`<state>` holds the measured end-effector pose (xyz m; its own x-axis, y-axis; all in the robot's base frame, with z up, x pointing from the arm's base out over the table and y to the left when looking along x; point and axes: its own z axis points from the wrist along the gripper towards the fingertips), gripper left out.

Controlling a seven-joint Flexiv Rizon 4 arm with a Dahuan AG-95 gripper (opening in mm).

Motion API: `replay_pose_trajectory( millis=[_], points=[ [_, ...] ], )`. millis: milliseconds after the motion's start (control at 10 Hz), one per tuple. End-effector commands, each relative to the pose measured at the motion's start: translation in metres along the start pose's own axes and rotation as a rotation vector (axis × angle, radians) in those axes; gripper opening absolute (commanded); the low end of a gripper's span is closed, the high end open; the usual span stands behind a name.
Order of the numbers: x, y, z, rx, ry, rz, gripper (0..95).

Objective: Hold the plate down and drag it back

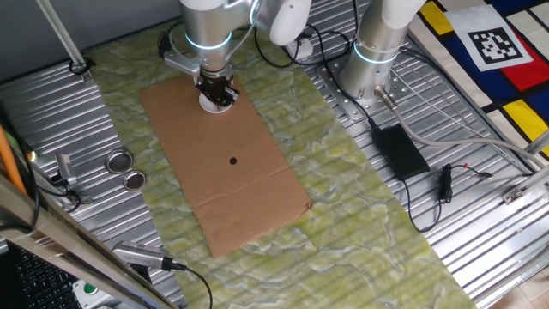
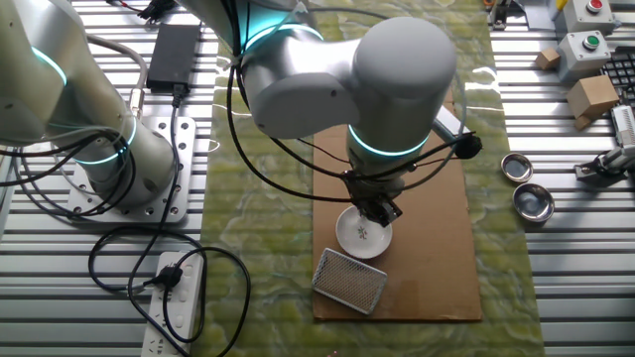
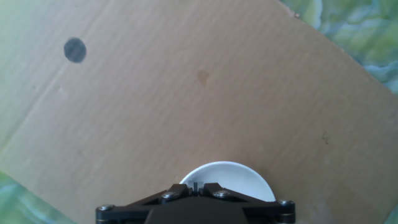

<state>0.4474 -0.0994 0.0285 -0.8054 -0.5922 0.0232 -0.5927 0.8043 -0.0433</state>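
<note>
The small round white plate (image 1: 218, 102) lies on the brown cardboard sheet (image 1: 232, 172), near its far end. It also shows in the other fixed view (image 2: 359, 234) and at the bottom of the hand view (image 3: 233, 179). My gripper (image 1: 217, 93) stands straight over the plate with its black fingers together, the tips down on or just above the plate's rim. In the hand view the jaws (image 3: 196, 186) are shut with only a thin slit between them, nothing held. The gripper covers part of the plate.
A black dot (image 1: 233, 160) marks the cardboard's middle. Two silvery tins (image 1: 118, 160) (image 1: 134, 179) sit left on the metal table. A mesh box (image 2: 349, 281) lies beside the plate. A second arm's base (image 1: 371, 64), a power brick (image 1: 397, 148) and cables stand to the right.
</note>
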Motion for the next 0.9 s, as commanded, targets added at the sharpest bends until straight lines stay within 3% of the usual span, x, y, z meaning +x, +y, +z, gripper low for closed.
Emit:
replay_pose_trajectory(
  millis=[100, 900],
  points=[
    [-0.0024, 0.0038, -0.0003, -0.028, -0.021, 0.028, 0.0],
    [-0.0049, 0.0085, -0.0039, -0.060, -0.054, 0.071, 0.0]
  ],
)
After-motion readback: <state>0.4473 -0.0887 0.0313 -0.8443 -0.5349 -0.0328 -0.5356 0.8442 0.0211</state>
